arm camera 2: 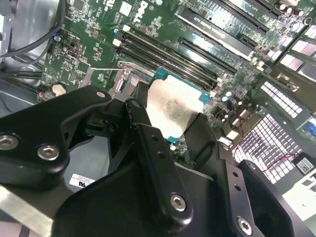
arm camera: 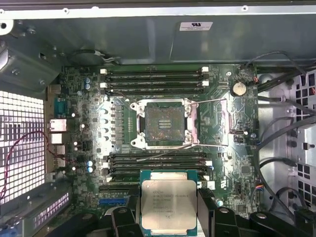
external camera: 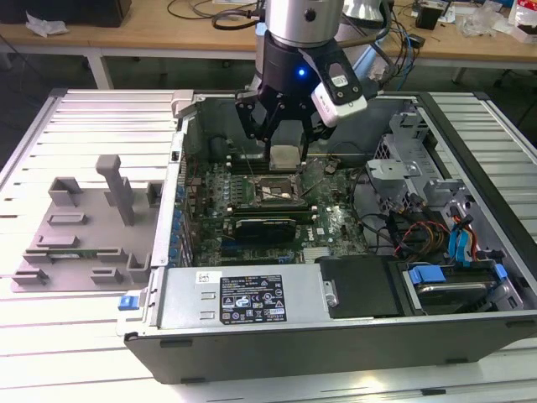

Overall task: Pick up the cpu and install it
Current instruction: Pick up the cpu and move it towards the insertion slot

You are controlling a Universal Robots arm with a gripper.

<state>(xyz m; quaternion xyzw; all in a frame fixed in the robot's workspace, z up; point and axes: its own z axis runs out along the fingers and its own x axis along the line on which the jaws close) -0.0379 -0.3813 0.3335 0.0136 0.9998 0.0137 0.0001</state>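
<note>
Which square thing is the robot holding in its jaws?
The cpu, the shiny silver square clamped between the black jaws. The other square, the socket on the motherboard, is dark, framed and empty.

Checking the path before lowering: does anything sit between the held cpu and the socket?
Nothing visible does. The tool grips the cpu, and the socket lies open, its contacts bare, with no cover or cable over it.

The cpu (arm camera: pixel 169 205) has a dull, smudged silver metal top, and the fingers (arm camera 2: pixel 149 140) are matt black.
</note>
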